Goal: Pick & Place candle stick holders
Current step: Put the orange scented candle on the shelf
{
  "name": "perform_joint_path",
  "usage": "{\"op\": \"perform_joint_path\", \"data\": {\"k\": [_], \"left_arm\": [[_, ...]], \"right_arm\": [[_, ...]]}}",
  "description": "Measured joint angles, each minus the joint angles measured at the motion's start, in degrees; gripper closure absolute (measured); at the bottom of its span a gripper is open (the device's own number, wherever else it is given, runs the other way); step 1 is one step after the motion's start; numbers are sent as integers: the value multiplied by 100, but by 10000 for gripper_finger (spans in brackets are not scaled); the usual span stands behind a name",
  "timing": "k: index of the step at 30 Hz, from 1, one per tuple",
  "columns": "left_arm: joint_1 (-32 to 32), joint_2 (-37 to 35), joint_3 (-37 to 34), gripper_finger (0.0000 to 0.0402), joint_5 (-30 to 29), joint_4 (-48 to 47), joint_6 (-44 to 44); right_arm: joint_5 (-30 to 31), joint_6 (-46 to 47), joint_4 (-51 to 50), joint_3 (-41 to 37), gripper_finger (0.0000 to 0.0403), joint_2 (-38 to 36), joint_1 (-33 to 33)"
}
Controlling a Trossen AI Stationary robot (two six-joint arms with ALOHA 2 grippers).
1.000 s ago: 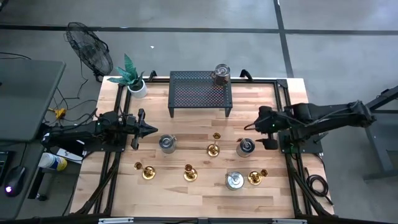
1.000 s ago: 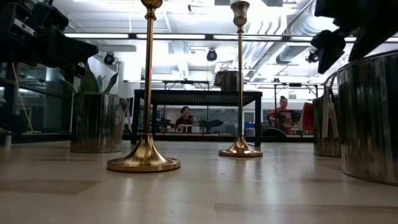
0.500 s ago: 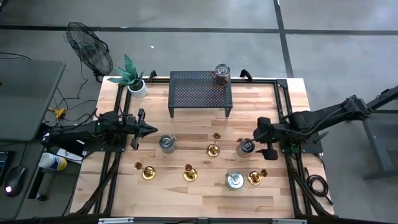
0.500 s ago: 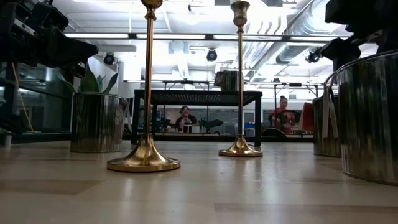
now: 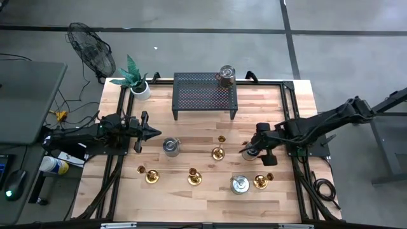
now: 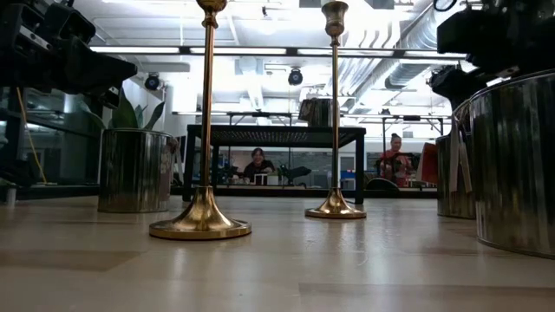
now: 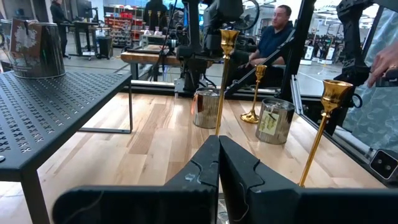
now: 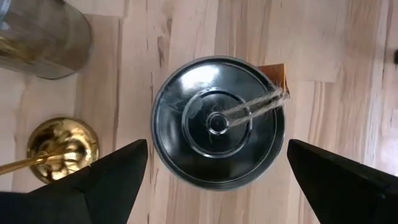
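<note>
Four candle stick holders (image 5: 218, 151) stand mid-table and along the near edge; right gripper (image 5: 254, 148), spread wide, hangs over a metal tin (image 8: 217, 122).
Best shifted sideways to a brass stem before descending. Left gripper (image 5: 152, 132) waits, pressed together.

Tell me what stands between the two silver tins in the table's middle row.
A gold candle stick holder stands between the left tin and the right tin, which sits under the right gripper; the high view shows it.

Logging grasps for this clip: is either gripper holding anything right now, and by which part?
Nothing is held. The right gripper hangs open above a silver tin, fingers apart on either side. The left gripper is shut on nothing.
</note>
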Motion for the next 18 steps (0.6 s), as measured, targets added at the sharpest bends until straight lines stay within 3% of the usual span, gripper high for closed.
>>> {"op": "perform_joint_path", "data": {"k": [18], "left_arm": [[0, 0, 0, 401, 0, 1, 0]], "right_arm": [[-23, -230, 243, 7, 25, 437, -63]]}}
